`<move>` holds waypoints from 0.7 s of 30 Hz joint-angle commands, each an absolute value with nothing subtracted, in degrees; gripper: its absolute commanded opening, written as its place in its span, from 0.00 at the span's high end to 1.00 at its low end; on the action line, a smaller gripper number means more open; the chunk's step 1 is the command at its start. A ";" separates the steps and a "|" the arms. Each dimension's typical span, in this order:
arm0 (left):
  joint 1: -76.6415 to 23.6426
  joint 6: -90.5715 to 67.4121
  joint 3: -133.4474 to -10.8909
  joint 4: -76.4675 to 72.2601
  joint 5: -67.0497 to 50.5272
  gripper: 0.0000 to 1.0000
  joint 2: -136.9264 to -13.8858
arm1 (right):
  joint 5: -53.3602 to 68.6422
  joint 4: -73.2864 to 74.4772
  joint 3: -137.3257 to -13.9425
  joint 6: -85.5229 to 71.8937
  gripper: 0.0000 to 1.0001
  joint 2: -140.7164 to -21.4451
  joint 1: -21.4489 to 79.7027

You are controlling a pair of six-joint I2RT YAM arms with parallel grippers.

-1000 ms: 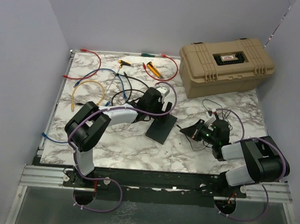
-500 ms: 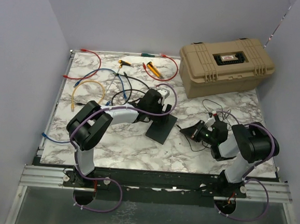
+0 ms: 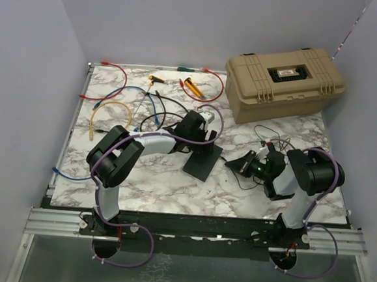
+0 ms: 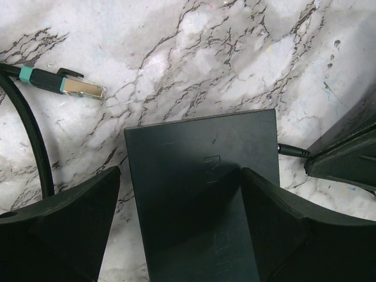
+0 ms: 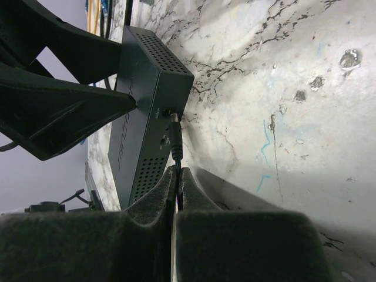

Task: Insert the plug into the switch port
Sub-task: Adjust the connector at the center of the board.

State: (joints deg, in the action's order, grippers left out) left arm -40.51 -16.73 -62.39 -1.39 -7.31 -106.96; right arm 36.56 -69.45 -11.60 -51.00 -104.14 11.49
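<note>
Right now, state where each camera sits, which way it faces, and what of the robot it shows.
Top external: above and behind the bases, looking down at the table; both arms show, left gripper over the switch, right gripper beside it.
Left wrist: looking down at the switch; its open fingers straddle it.
Right wrist: low, looking along the table at the switch; its shut fingers hold the plug at its side.
Shared: all views show the switch.

left arm [image 3: 150, 141] stretched forward – left end effector [image 4: 180, 173] spread wide. right arm [image 3: 311, 171] folded low – right end effector [image 5: 177, 171] pinched shut.
</note>
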 commanded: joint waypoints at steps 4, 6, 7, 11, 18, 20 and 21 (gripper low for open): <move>-40.58 -15.83 -64.07 1.11 -8.26 0.18 -109.76 | 36.93 -74.64 -11.53 -50.62 0.99 -105.86 10.44; -40.58 -15.71 -64.18 1.30 -8.25 0.18 -110.01 | 38.18 -75.53 -11.85 -50.58 0.99 -106.19 10.46; -40.59 -15.65 -64.24 1.38 -8.26 0.18 -110.08 | 38.80 -76.55 -11.82 -50.81 0.99 -106.51 10.46; -40.58 -15.32 -64.42 1.71 -8.11 0.19 -110.26 | 40.77 -79.72 -11.80 -51.85 1.00 -107.97 10.46; -40.49 -15.12 -64.51 1.97 -8.02 0.19 -110.31 | 40.40 -80.68 -10.92 -52.40 0.99 -109.03 10.45; -40.36 -15.01 -64.38 2.09 -7.76 0.19 -110.17 | 39.60 -78.66 -10.57 -51.55 0.99 -107.95 10.46; -40.30 -14.94 -64.33 2.17 -7.58 0.19 -110.13 | 39.56 -77.06 -10.66 -50.97 0.99 -107.33 10.44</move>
